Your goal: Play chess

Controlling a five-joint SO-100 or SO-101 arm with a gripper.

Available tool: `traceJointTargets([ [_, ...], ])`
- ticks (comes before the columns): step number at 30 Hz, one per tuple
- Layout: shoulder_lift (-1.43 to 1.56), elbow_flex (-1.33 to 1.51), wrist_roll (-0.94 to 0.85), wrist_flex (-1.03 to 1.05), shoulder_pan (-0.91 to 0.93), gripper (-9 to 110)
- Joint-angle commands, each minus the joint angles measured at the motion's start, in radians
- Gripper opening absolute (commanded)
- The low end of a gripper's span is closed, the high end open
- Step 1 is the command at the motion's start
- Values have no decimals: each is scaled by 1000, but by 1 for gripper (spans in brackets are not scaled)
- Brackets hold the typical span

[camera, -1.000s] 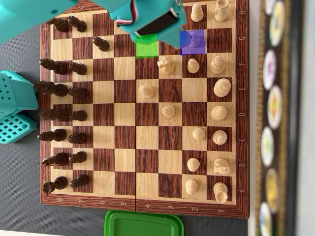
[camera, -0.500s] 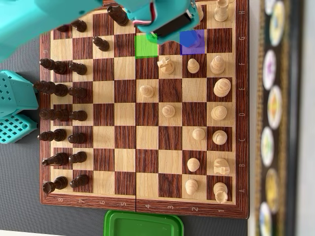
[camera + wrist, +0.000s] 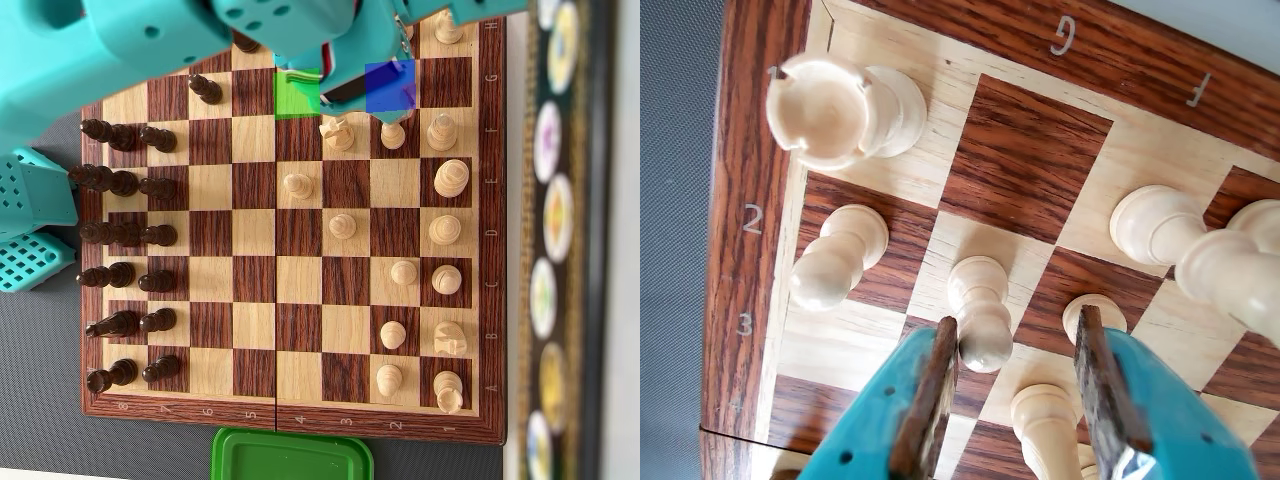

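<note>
My teal gripper (image 3: 1018, 320) with brown pads is open over the light pieces near the board's G and F files. A light knight (image 3: 1045, 420) stands between the jaws, touching neither pad. A light pawn (image 3: 978, 310) stands right beside the left finger's tip (image 3: 943, 345). A second pawn (image 3: 1098, 305) is half hidden behind the right finger (image 3: 1092, 370). In the overhead view the teal arm (image 3: 300, 30) covers the board's top edge and hides the jaws. A green square (image 3: 298, 95) and a blue square (image 3: 390, 85) are marked there.
A light rook (image 3: 830, 108) stands on the corner square, with a pawn (image 3: 835, 258) beside it and taller light pieces (image 3: 1160, 225) at right. The dark pieces (image 3: 125, 240) line the board's left side. A green lid (image 3: 290, 455) lies below the board (image 3: 300, 425).
</note>
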Motion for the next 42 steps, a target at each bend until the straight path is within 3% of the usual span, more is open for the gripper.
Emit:
traceJointTargets([
  [1, -6, -69, -5, -11, 8, 18],
  [18, -21, -74, -5, -8, 14, 18],
  [30, -25, -74, -31, -8, 15, 8],
  [42, -17, -74, -32, -11, 15, 8],
])
